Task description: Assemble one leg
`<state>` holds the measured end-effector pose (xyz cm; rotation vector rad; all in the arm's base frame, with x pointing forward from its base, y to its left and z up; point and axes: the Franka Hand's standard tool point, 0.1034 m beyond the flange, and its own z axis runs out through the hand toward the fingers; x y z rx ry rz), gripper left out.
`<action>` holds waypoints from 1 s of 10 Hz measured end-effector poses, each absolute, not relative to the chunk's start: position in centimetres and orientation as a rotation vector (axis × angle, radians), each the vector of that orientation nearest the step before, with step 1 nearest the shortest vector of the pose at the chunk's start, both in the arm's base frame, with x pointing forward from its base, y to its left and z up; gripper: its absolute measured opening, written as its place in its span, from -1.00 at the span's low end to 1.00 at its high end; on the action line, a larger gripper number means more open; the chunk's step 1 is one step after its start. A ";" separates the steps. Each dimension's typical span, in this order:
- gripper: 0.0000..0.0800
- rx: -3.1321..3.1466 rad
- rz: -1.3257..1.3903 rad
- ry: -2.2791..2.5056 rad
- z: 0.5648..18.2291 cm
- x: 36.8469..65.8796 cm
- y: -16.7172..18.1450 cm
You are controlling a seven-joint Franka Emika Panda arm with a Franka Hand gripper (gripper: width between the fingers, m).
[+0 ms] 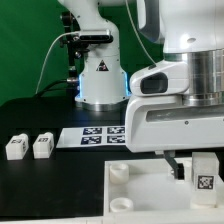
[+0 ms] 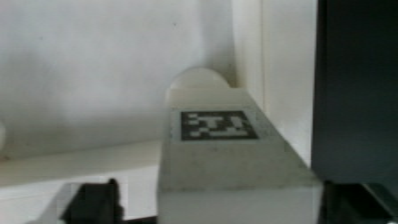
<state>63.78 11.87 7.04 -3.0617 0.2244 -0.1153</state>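
Two spare legs (image 1: 28, 147) beside, perhaps touching, marker board (image 1: 95, 135)

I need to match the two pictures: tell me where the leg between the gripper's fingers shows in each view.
Exterior view: the leg between the open fingers is at the lower right, under the gripper, on the white plate.
Wrist view: the same leg fills the centre, running away from the fingers.
Shared landmark: the square marker tag on its face.

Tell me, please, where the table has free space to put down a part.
Free: the dark table behind the two loose legs, and the stretch in front of them. Crowded: the exterior view's right, where the gripper is open around a leg on the plate.
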 end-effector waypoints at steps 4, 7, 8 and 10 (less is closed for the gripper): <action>-0.26 -2.901 -0.075 0.909 6.9 63.7 11.4; -0.26 -2.565 0.014 1.544 6.8 63.6 10.8; -0.26 -2.420 0.050 1.743 6.8 63.4 10.8; -0.26 -2.188 0.098 2.032 6.8 63.2 11.0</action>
